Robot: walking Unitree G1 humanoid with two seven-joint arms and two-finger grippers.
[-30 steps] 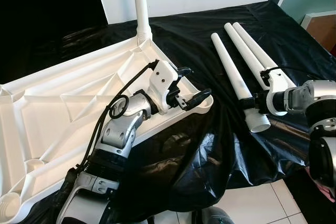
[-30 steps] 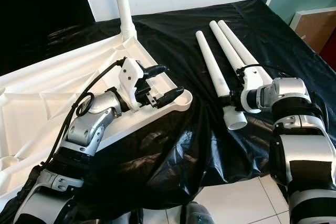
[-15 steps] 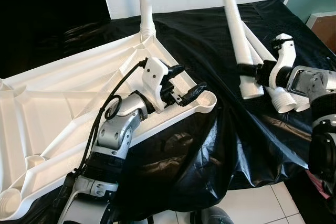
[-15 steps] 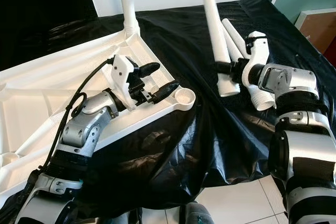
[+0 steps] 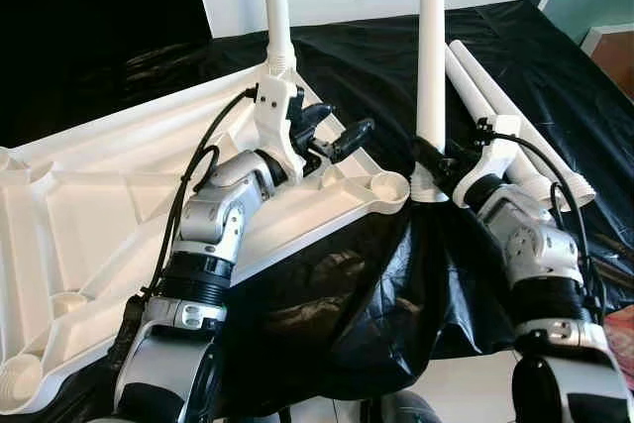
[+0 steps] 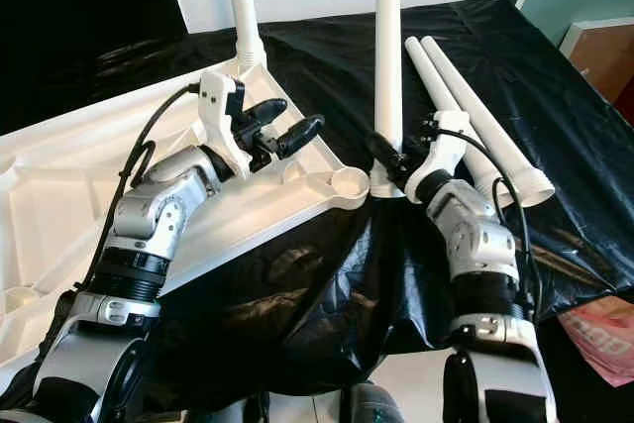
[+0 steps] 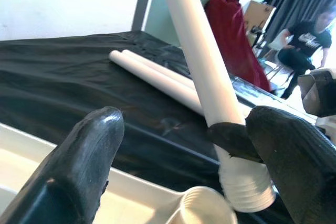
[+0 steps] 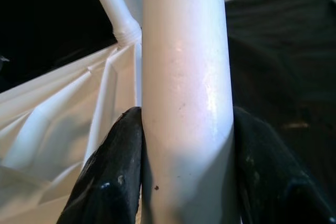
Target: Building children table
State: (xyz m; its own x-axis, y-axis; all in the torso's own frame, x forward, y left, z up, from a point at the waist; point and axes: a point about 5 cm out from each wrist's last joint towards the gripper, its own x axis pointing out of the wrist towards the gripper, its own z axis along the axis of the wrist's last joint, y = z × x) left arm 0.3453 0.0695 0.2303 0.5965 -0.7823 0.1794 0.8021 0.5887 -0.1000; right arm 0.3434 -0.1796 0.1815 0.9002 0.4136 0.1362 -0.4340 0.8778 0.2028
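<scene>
In the left eye view, a white plastic children's tabletop (image 5: 109, 195) lies upside down on a black sheet (image 5: 555, 66), its ribbed underside facing up and one white leg (image 5: 276, 7) already standing upright in the far corner socket. The left hand (image 5: 332, 126) hovers over the tabletop's right edge with its two black fingers spread apart and nothing between them, just beside the open round corner socket (image 5: 389, 185). The right hand (image 5: 433, 158) pinches a second white leg (image 5: 431, 47) near its threaded lower end and holds it upright, the bottom of the leg sitting just beside that socket, at the tabletop's corner; whether it touches the rim cannot be told. Two spare legs (image 5: 505, 116) lie side by side on the black sheet to the right, near the right arm. In the right eye view the same layout shows, with a pinkish printed item (image 6: 599, 334) at the lower right corner on the floor. In the left wrist view, the spread black fingers (image 7: 84, 161) frame the held leg, tilted in this view, with a dark fingertip pressed against it above its ribbed end, the socket's rim below it, the spare legs lying on the sheet beyond, and a seated person (image 7: 307, 40) in dark clothing far back in the room. In the right wrist view, the two black fingers (image 8: 113, 177) press against either side of the held leg, with the tabletop's ribs and the standing leg behind.
</scene>
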